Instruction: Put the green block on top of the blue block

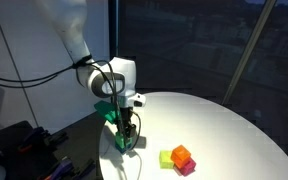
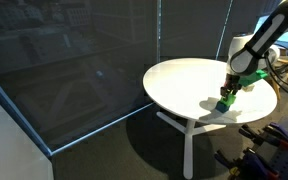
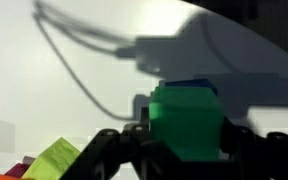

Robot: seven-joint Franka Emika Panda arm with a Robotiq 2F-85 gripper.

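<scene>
Though small in both exterior views, blue block (image 3: 194,86)

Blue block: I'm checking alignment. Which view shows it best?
Wrist view: the blue block shows as a dark-blue strip beyond the green block. In both exterior views it is tiny but visible beneath the green block.

I am hanging over the round white bench (image 2: 179,78) with my jaws pointing down. The green block (image 2: 228,96) is sitting between the jaws, and the blue block (image 2: 223,105) is lying directly beneath it on the bench. My grip is showing too small to judge.
</scene>
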